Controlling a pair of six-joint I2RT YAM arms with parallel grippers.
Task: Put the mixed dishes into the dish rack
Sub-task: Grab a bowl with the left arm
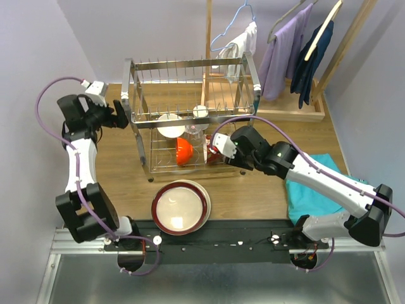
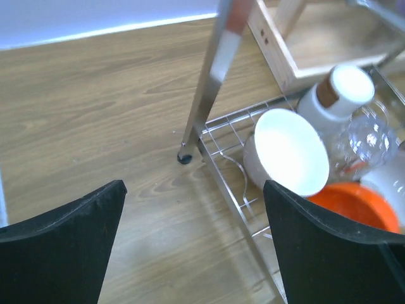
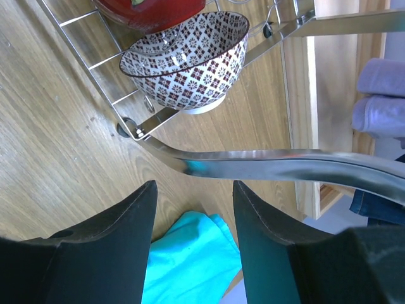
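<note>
Pale lilac walls [image 1: 38,50] on the left, behind and on the right; brown wood-grain tabletop [image 1: 253,190], evenly lit; light wooden clothes-hanger stand [image 1: 297,113] far right, hung with purple garment [image 1: 281,54], navy garment [image 1: 313,57], white cloth [image 1: 243,39]; crumpled turquoise cloth [image 1: 299,200] lying on table's right side.

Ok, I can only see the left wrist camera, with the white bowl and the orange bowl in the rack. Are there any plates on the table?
Observer: Yes. A stack of plates sits on the table in front of the rack. The top one is cream with a dark red rim.
Operator: Where's the other arm?
Observer: The right gripper is by the rack's right end, open and holding nothing.
Operator: What's in front of it?
Observer: A patterned bowl on the rack's bottom shelf, next to a red bowl.
</note>
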